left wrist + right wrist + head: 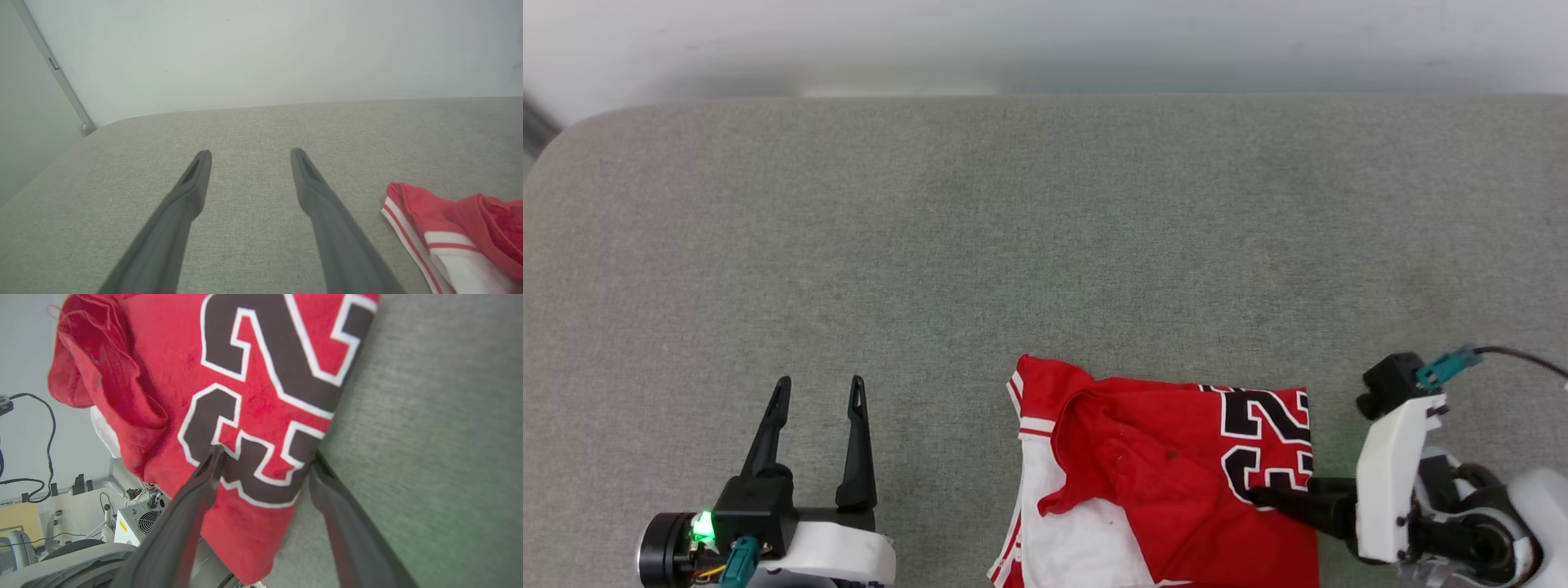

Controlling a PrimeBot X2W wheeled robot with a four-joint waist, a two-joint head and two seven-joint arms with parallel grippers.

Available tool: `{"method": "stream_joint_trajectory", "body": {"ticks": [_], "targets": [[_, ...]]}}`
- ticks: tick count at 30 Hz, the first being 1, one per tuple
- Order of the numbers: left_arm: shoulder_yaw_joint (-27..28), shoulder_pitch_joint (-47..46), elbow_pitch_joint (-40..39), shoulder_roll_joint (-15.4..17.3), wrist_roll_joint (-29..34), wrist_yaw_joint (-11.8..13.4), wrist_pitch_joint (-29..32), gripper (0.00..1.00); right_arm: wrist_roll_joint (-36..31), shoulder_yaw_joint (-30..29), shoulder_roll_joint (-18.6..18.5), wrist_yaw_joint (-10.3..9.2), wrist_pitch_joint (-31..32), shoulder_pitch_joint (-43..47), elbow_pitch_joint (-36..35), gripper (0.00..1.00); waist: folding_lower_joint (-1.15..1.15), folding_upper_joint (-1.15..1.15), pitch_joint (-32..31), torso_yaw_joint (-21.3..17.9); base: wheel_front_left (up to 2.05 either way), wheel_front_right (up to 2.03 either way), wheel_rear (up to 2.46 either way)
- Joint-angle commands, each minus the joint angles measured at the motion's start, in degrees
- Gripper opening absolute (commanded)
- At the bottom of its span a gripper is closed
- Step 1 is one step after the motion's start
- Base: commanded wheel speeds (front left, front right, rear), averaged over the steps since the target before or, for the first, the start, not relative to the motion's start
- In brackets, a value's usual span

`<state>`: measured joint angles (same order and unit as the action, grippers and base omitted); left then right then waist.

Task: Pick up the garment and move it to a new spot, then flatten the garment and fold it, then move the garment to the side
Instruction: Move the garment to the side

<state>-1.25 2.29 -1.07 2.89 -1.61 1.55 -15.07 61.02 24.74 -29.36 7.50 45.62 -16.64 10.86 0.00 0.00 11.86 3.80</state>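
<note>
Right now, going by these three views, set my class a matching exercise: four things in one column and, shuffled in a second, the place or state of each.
Things
1. left gripper
2. right gripper
3. garment
4. wall

Places or states
A. pale, beyond the far edge of the grey surface
B. fingers apart at the garment's edge, one over the black number
C. open over bare grey surface, apart from the garment
D. rumpled, at the grey surface's near edge

Pairs: 1-C, 2-B, 3-D, 4-A

Head view steep downward over grey surface (pixel 1045 245). Wrist views low, close; all share garment (pixel 1176 474).
</note>
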Motion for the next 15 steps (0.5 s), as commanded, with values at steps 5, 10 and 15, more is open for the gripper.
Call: {"method": "stream_joint_trajectory", "body": {"ticks": [5,10,15], "targets": [[-0.4,-1.6,-0.1,0.0,0.2,-0.1,-0.1,1.0,-0.8,2.9,3.1,-0.07,-1.4,1.4,4.0,1.0,0.0,0.0,1.9,1.3,0.0,0.0,0.0],[-1.1,-1.8,-0.1,0.0,0.1,0.3,-0.1,1.0,-3.8,7.1,3.7,-0.36,-3.7,1.9,8.4,0.0,0.0,0.0,2.5,1.9,0.0,0.0,0.0],[-1.5,-1.0,0.2,0.0,0.0,0.7,-0.1,1.0,-4.7,9.2,2.4,-0.27,-7.4,-0.8,7.8,0.0,0.0,0.0,1.4,1.8,0.0,0.0,0.0]]}}
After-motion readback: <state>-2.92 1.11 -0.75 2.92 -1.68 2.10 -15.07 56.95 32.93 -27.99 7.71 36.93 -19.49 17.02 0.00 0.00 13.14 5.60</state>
